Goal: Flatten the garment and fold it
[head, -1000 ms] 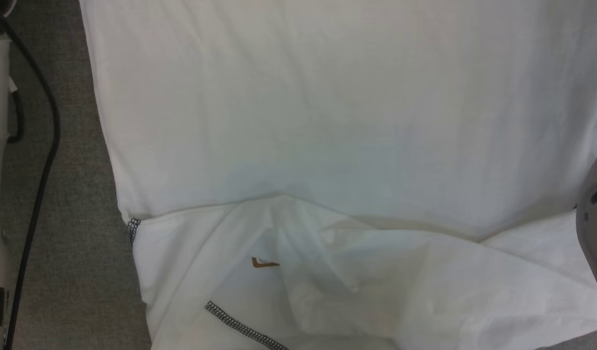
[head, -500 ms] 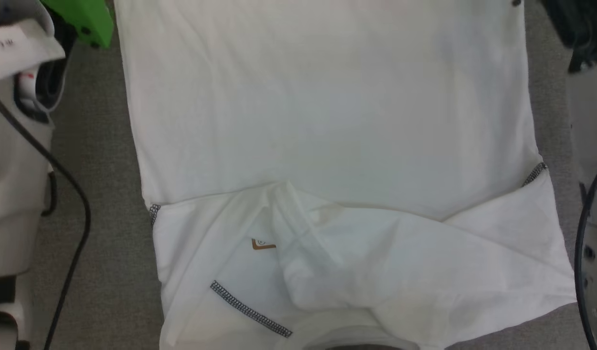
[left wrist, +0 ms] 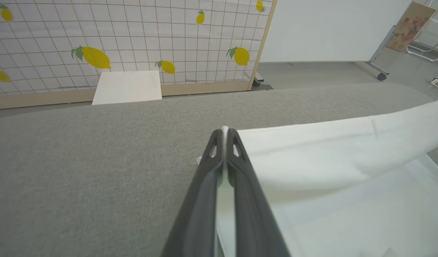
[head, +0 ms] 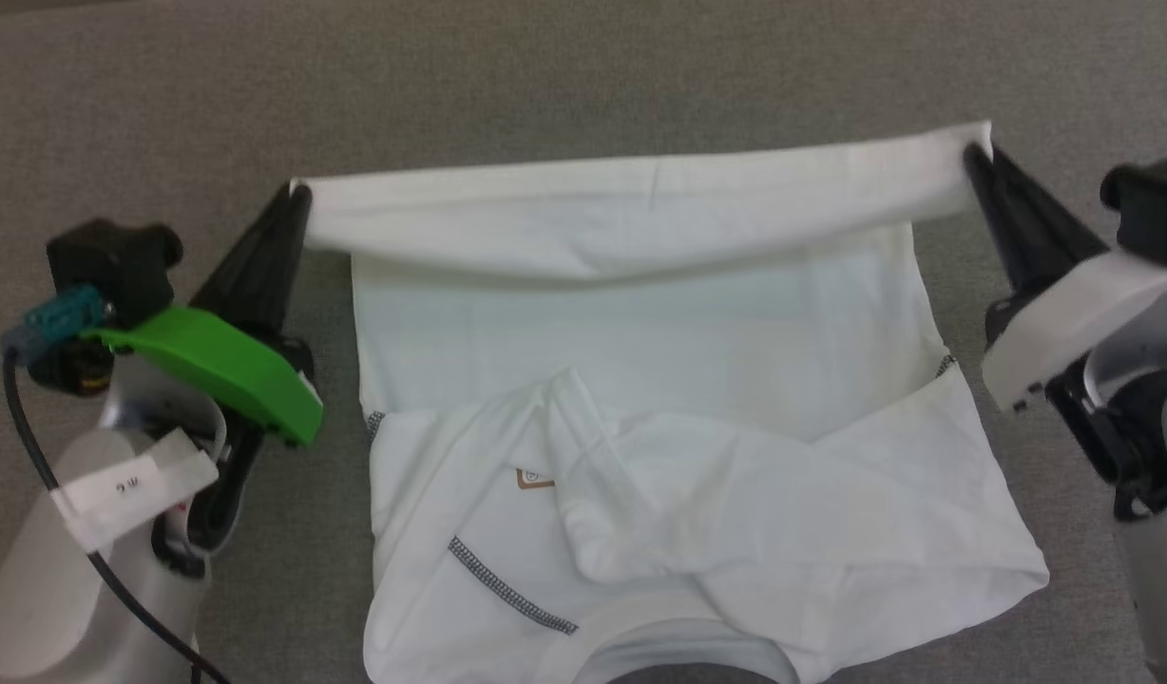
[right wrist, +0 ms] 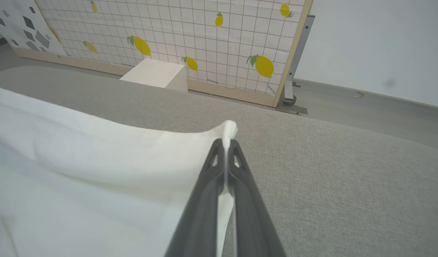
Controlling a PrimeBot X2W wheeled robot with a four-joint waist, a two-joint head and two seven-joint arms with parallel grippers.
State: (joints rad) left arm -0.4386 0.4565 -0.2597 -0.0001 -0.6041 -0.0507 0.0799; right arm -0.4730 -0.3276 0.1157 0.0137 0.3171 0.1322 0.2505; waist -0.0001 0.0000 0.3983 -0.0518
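The garment [head: 640, 313], a white T-shirt, lies on grey fabric with its neck hole at the near edge and both sleeves folded in over the chest. Its far hem is lifted off the surface as a taut band between my two grippers. My left gripper [head: 298, 195] is shut on the hem's left corner, and the left wrist view shows white cloth [left wrist: 311, 157] pinched between the dark fingers [left wrist: 225, 132]. My right gripper [head: 973, 152] is shut on the hem's right corner, with a tuft of cloth [right wrist: 229, 130] sticking out past its tips [right wrist: 225, 142].
The grey padded surface [head: 593, 76] stretches beyond the hem. Past its far edge stand a lemon-patterned grid panel [left wrist: 133, 35] and a white box [left wrist: 128, 86]. A black cable [head: 32, 456] hangs by my left arm.
The head camera has pulled back, so both grippers and the lifted hem now show. The hem appears drawn nearer over the shirt body.
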